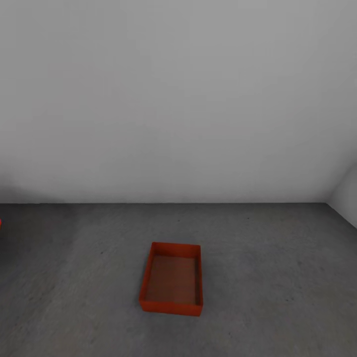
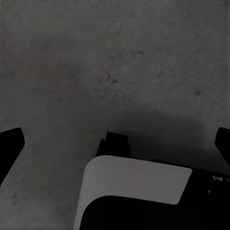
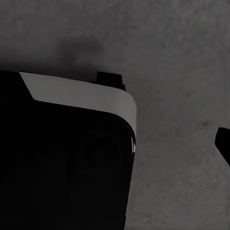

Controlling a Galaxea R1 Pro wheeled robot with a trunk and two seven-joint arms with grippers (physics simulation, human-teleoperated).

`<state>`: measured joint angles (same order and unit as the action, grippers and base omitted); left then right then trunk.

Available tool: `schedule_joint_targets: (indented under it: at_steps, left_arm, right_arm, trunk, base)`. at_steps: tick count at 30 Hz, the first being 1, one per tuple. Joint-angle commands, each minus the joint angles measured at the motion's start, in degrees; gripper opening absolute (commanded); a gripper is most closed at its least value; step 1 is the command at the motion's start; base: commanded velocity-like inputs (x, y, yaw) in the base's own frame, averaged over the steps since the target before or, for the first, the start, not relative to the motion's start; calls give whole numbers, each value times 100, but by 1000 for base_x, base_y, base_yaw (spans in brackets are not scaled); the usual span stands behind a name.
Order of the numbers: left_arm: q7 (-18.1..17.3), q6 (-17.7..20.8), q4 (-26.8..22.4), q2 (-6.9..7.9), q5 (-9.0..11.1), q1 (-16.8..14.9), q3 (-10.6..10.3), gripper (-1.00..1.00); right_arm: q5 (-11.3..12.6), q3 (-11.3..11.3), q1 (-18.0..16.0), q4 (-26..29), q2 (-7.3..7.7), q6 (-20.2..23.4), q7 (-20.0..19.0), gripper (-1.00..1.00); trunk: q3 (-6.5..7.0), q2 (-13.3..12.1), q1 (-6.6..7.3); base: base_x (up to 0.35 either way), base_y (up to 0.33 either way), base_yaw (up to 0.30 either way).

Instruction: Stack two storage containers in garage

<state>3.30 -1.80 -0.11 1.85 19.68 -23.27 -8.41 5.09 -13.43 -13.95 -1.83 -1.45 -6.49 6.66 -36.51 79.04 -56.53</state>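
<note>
Bin [image 1: 171,279] sits alone on the garage floor [image 1: 277,277], dead ahead, long axis running away from me toward the wall [image 1: 178,99]. Left claw [image 2: 115,143] hangs spread and empty over bare concrete; right claw's state I cannot tell. Neither arm looks nearer.

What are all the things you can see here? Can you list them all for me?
container: one, orange-red, empty, on the floor in front of the robot
red sliver: one, at the head view's left edge, too little shows to tell what it is
floor: dark grey concrete
wall: light grey, behind the container
left gripper: dark fingers wide apart, over bare floor, holding nothing
right gripper: one dark fingertip shows over bare floor
robot body: black and white, below both wrists
</note>
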Motion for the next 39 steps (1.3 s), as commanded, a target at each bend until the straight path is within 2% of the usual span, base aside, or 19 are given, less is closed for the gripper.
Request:
schedule_joint_targets:
  at_steps: [1,15,24,34,39]
  left_arm:
    - [13,-14,2,0,44,-2,-48,100]
    - [3,-9,2,0,44,-2,-47,100]
    - [-23,15,9,-215,71,-2,-48,100]
    - [-22,3,11,-246,61,-2,-47,100]
    - [-22,11,11,-253,70,-2,-47,100]
  right_arm:
    - [53,-47,-7,-19,-7,-36,11,100]
    - [53,-45,-8,-19,9,-36,11,100]
    - [53,-45,-8,-19,13,-36,11,100]
    - [53,-45,-6,-19,9,-29,11,100]
    - [53,-45,-11,-19,7,-28,11,100]
  trunk:
    - [5,2,0]
    - [134,2,0]
    - [217,2,0]
    - [310,2,0]
    - [445,-198,110]
  base:
    - [0,0,0]
    - [0,0,0]
    - [0,0,0]
    - [0,0,0]
    - [0,0,0]
